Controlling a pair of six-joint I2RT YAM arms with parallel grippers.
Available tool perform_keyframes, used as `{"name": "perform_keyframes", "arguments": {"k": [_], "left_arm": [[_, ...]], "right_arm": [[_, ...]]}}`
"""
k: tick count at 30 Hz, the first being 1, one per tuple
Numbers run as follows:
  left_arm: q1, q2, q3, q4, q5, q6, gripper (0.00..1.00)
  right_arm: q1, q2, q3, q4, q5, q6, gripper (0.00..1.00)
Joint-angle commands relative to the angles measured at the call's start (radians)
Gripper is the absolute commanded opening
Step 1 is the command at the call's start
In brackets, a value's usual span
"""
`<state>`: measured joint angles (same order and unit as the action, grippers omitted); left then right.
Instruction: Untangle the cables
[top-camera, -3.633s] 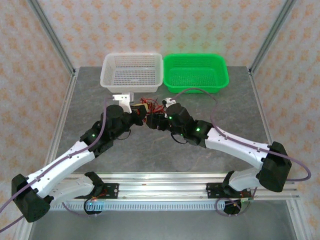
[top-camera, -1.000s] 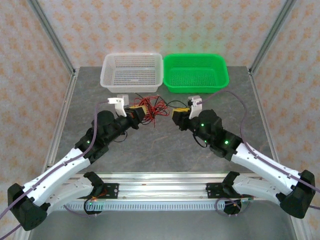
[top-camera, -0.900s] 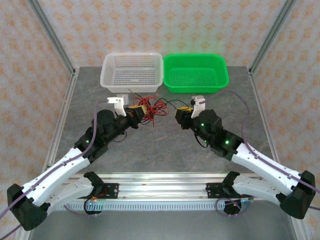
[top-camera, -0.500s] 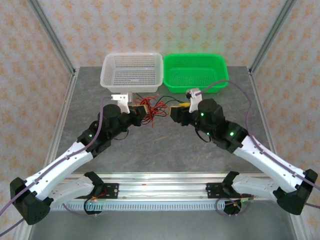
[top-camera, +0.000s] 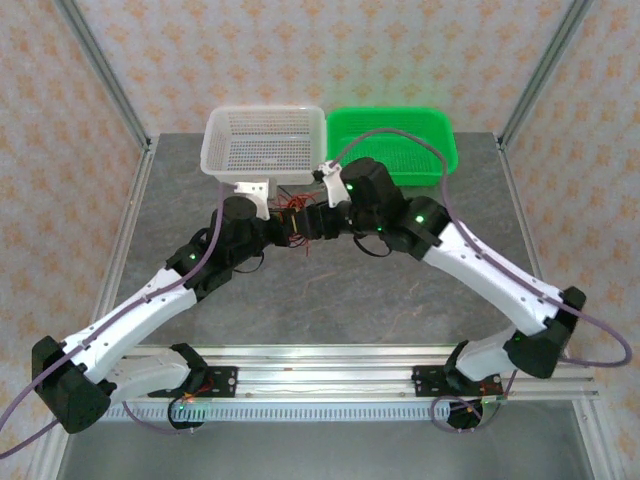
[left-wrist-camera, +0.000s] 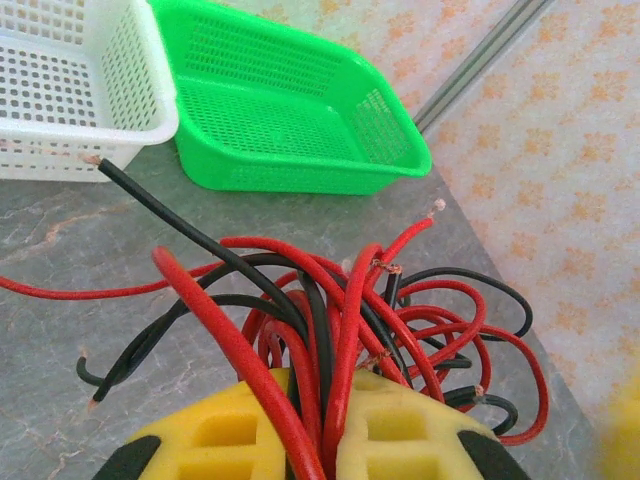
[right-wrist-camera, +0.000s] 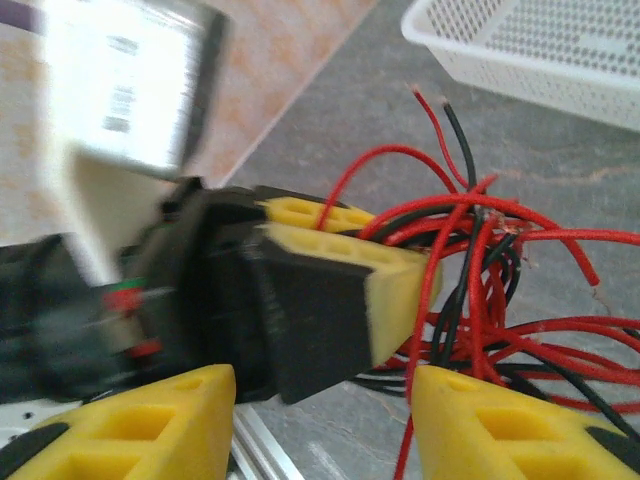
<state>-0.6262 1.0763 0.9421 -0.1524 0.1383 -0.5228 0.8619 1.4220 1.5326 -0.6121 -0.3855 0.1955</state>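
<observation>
The cables (top-camera: 301, 221) are a tangled bunch of thin red and black wires just in front of the two baskets. My left gripper (top-camera: 284, 229) is shut on the bunch: in the left wrist view several red and black cables (left-wrist-camera: 335, 300) run down between the yellow pads of the left gripper (left-wrist-camera: 325, 405). My right gripper (top-camera: 320, 221) faces it from the right and is open. In the right wrist view the right gripper (right-wrist-camera: 322, 385) frames the left gripper (right-wrist-camera: 345, 265) and the cables (right-wrist-camera: 480, 290); one red strand hangs beside its right finger (right-wrist-camera: 500, 425).
A white basket (top-camera: 263, 145) and a green basket (top-camera: 425, 140) stand side by side at the back of the grey table (top-camera: 330, 300). The right arm partly covers the green basket's front. An aluminium rail (top-camera: 320, 375) runs along the near edge.
The right arm has swung left from the table's right half up to the bunch. The left arm has barely moved, still holding the cables.
</observation>
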Motion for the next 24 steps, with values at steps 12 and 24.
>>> {"name": "perform_keyframes", "arguments": {"k": [12,24], "left_arm": [[0.011,-0.096,-0.03,0.106,0.16,0.035,0.0],[0.02,-0.13,-0.059,0.212,0.261,0.049,0.0]], "right_arm": [[-0.1,0.037,0.015,0.056,-0.14,-0.01,0.45],[-0.115,0.014,-0.087,0.183,-0.383,-0.003,0.27]]}}
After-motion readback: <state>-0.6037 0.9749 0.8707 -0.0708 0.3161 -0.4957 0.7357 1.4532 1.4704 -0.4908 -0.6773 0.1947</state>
